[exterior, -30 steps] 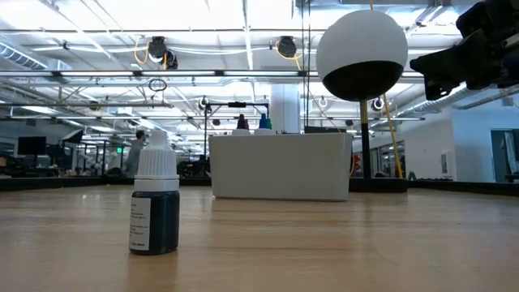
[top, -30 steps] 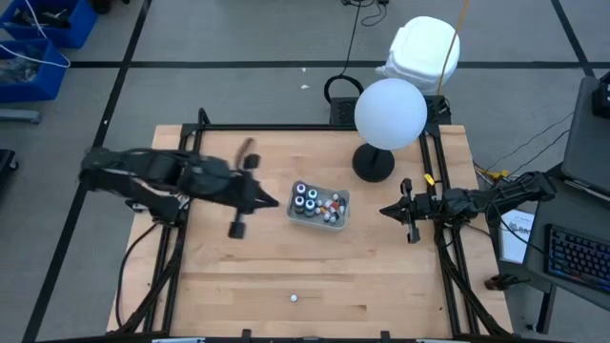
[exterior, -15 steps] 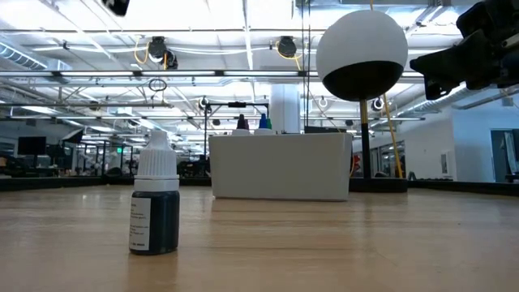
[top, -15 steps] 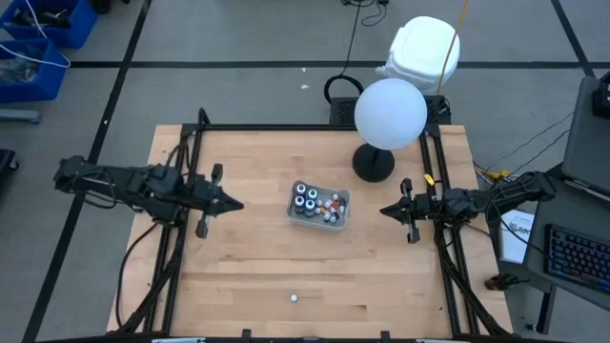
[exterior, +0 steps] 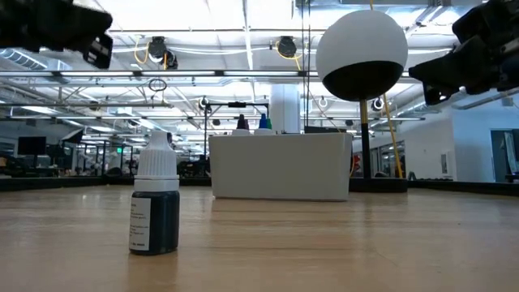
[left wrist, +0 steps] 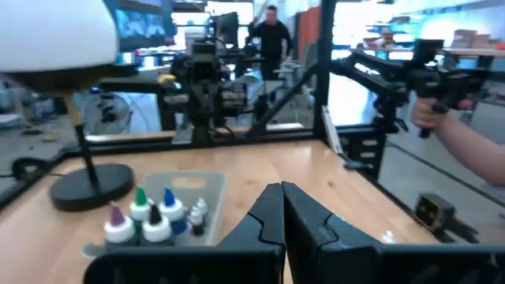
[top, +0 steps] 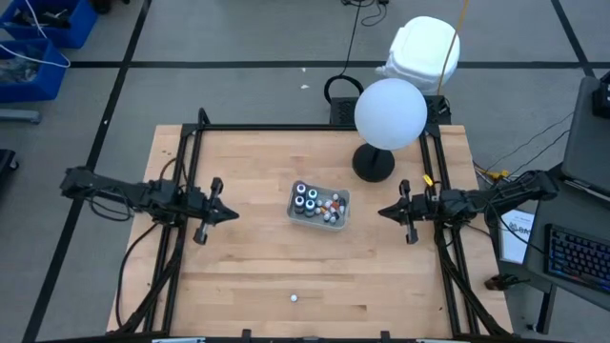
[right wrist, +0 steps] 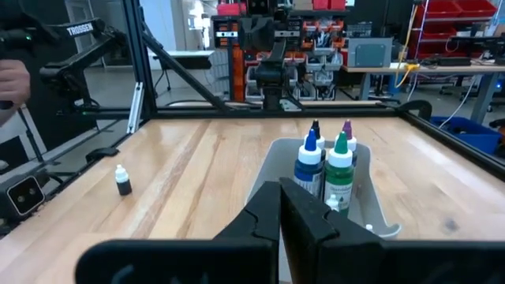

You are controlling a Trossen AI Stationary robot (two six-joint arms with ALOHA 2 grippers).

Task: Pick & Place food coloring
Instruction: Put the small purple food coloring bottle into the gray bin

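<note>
A shallow grey tray sits mid-table holding several small dark bottles with white-ringed tops and tiny white pieces, some red or orange. In the wrist views these bottles stand upright in the tray. One more small dark bottle with a white cap stands alone on its base near the table's near edge, large in the low view. My left gripper hovers shut to the tray's left. My right gripper hovers shut to its right. Both point at the tray.
A lamp with a white globe and a round black base stands behind the tray at the far right. A black frame runs along the table's edges. A person's hand shows beyond the table. Bare wood lies between the tray and the lone bottle.
My left arm has drawn back from beside the tray toward the table's left edge, its gripper ending well clear of the tray. The right arm, the tray and the lone bottle have kept still.
</note>
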